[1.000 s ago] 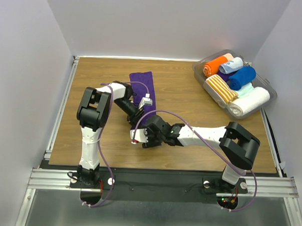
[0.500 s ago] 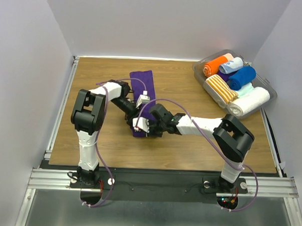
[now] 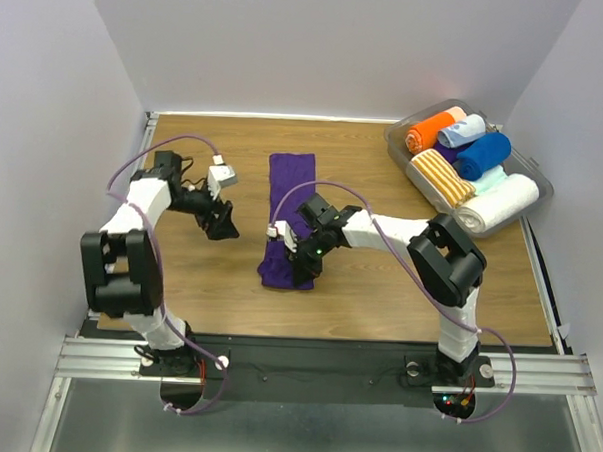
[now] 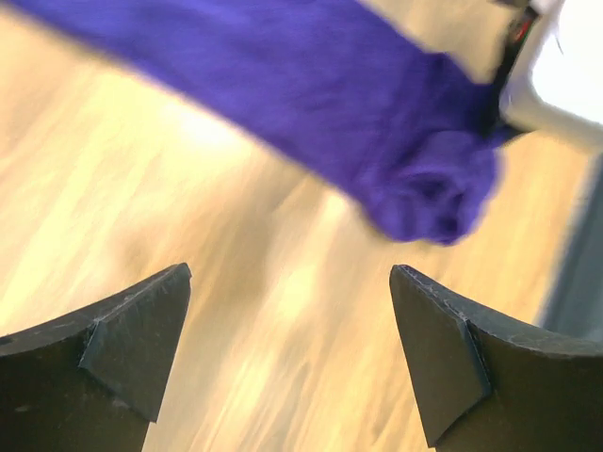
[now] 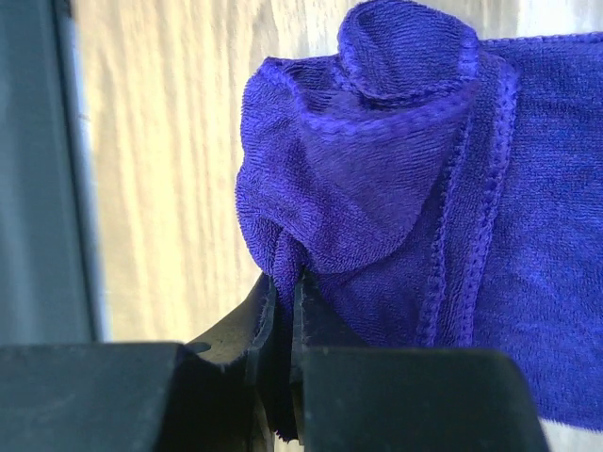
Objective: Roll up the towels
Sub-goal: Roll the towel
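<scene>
A dark purple towel lies as a long strip down the middle of the wooden table, its near end bunched into a loose fold. My right gripper is at that near end. In the right wrist view the right gripper is shut on a pinch of the purple towel. My left gripper hangs to the left of the strip, apart from it. In the left wrist view it stands open over bare wood, with the towel's bunched end beyond its fingertips. A royal blue towel lies rolled in the bin.
A clear plastic bin stands at the back right, holding an orange roll, a pale blue roll, a striped roll and a white roll. White walls close in the table's sides and back.
My left gripper has opened and swung away to the left of the towel. The right gripper has shut on the towel's near end, and the strip now lies straighter.
</scene>
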{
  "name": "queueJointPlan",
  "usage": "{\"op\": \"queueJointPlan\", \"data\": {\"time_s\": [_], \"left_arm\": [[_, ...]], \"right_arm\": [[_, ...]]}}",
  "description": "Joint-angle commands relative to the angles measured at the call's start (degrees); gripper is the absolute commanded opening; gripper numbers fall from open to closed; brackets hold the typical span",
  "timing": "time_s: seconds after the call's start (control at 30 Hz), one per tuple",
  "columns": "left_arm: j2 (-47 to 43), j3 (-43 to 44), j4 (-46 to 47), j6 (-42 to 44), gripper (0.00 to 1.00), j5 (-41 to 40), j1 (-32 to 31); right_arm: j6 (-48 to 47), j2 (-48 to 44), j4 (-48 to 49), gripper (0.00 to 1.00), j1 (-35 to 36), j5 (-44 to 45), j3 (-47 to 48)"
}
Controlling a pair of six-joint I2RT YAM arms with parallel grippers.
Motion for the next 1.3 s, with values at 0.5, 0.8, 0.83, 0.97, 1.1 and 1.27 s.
{"op": "queueJointPlan", "data": {"time_s": [0.5, 0.8, 0.83, 0.97, 1.1, 1.27], "left_arm": [[-52.67, -44.02, 26.09, 17.28, 0.99, -25.97, -32.63], [-42.12, -44.92, 40.24, 10.69, 0.94, -33.79, -44.70], [-40.64, -44.83, 42.08, 10.51, 0.93, -34.41, -45.41], [-37.55, -44.92, 46.05, 10.25, 0.91, -35.73, -46.55], [-32.72, -44.65, 50.44, 10.42, 0.88, -38.36, -47.17], [-26.92, -43.69, 51.59, 9.90, 0.72, -40.82, -47.17]], "right_arm": [[14.02, 17.98, -12.92, 0.02, -7.62, -27.64, 15.87], [14.72, 20.18, -14.06, 0.03, -8.33, -28.26, 16.75], [14.72, 20.44, -14.24, 0.03, -8.42, -28.26, 16.92], [14.20, 21.14, -15.03, 0.03, -8.33, -28.43, 17.54], [13.93, 22.11, -15.73, 0.03, -8.50, -28.78, 18.15], [13.23, 22.46, -16.78, 0.04, -8.85, -29.22, 18.59]]}}
